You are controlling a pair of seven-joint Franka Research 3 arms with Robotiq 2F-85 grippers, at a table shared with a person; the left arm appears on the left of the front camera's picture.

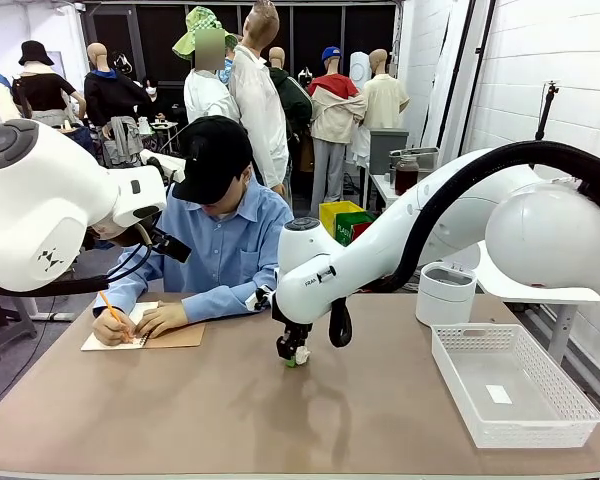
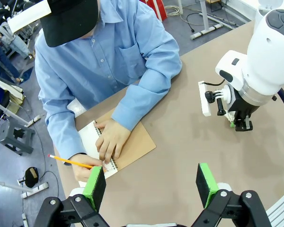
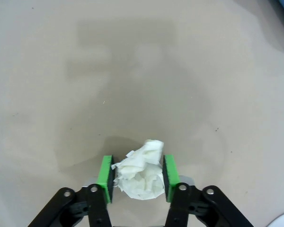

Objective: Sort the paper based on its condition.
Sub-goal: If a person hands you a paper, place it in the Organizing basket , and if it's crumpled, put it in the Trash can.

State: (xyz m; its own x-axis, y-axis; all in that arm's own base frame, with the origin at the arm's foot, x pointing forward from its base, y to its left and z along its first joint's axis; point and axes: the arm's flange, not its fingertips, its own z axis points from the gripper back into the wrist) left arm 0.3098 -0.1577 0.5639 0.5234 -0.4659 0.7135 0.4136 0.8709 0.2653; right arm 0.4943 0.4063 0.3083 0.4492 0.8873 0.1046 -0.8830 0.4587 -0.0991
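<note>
A crumpled wad of white paper (image 3: 141, 176) lies on the tan table between the green pads of my right gripper (image 3: 138, 165), which press on it from both sides. In the front view the right gripper (image 1: 292, 352) points straight down at the table's middle, with the paper (image 1: 301, 357) showing white at its tips. From the left wrist view the right gripper (image 2: 241, 124) stands farther off on the table. My left gripper (image 2: 150, 182) hovers high above the table, open, with nothing between its pads.
A person in a blue shirt sits across the table and writes with a pencil (image 2: 71, 162) in a brown-covered spiral notebook (image 2: 132, 142). A white mesh basket (image 1: 460, 400) stands at the right, holding a tiny white tag. A white round container (image 1: 446, 293) stands behind it.
</note>
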